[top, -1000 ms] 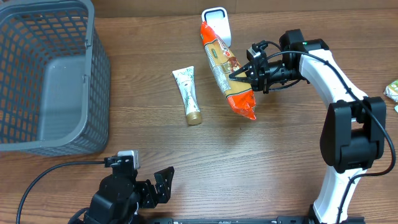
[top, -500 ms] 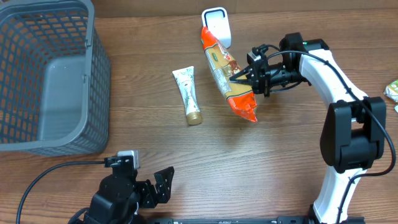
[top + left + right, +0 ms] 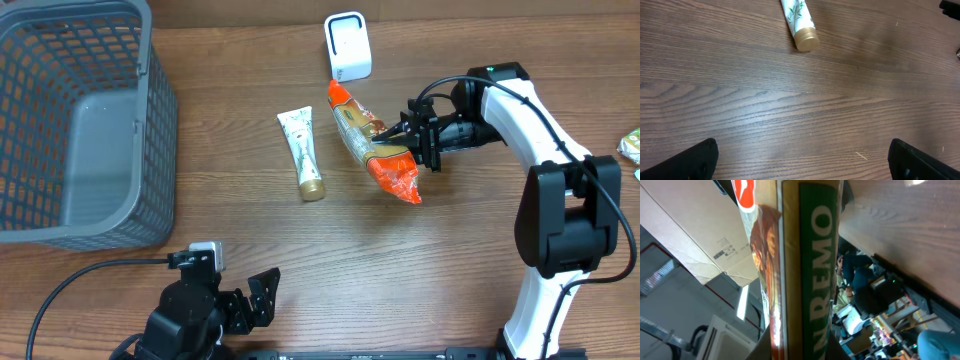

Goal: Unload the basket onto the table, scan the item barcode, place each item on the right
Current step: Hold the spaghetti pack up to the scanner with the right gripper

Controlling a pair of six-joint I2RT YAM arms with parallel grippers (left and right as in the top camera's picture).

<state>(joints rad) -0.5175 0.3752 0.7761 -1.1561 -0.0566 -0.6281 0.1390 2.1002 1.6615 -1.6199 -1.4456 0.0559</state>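
An orange and green snack bag hangs above the table's middle, tilted, its top end a little below the white barcode scanner. My right gripper is shut on the bag's right side. In the right wrist view the bag fills the centre, its green lettered band facing the camera, and the room behind shows along with part of the table. My left gripper rests near the front edge, open with nothing in it; its fingertips show at the bottom corners of the left wrist view.
A white tube with a gold cap lies left of the bag, also seen as the tube from the left wrist. A grey plastic basket stands at the far left. A small packet lies at the right edge.
The right gripper has drawn the bag down and right, away from the scanner, and tilted it. The bag's top end no longer overlaps the scanner. The left arm has not moved.
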